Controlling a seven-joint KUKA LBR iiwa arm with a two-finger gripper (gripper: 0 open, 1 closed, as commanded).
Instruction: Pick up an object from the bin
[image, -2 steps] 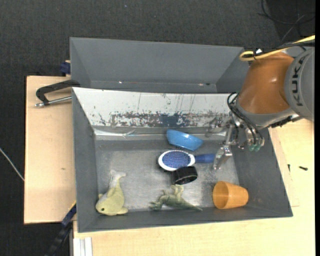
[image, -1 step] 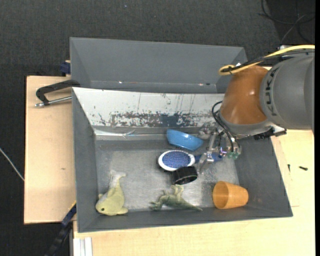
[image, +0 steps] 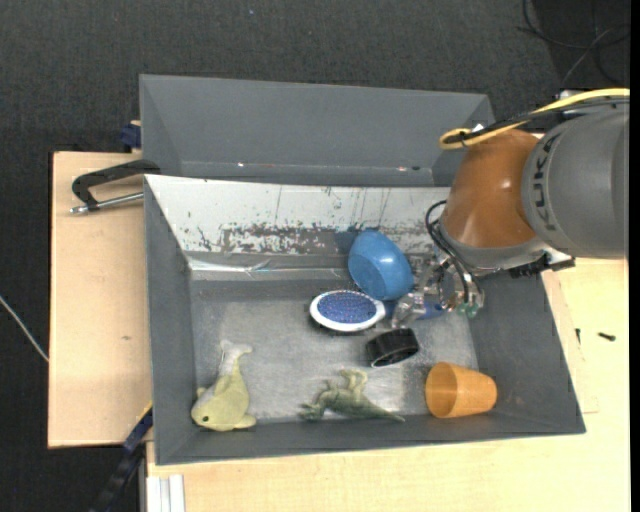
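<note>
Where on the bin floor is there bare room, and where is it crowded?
Bare: the left floor between the bin wall, the blue-and-white brush and the yellow fish toy; a smaller gap between brush and green lizard toy. Crowded: the right, where the blue bowl, black ring, orange cup and the tool sit close.

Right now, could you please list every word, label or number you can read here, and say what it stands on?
"KUK": dark letters running down the grey arm link, cut off beside the orange cover; likely the KUKA brand.
No letters on the bin's back wall, only dark scuffs.
No readable print on the blue bowl, the orange cup or the other things.
</note>
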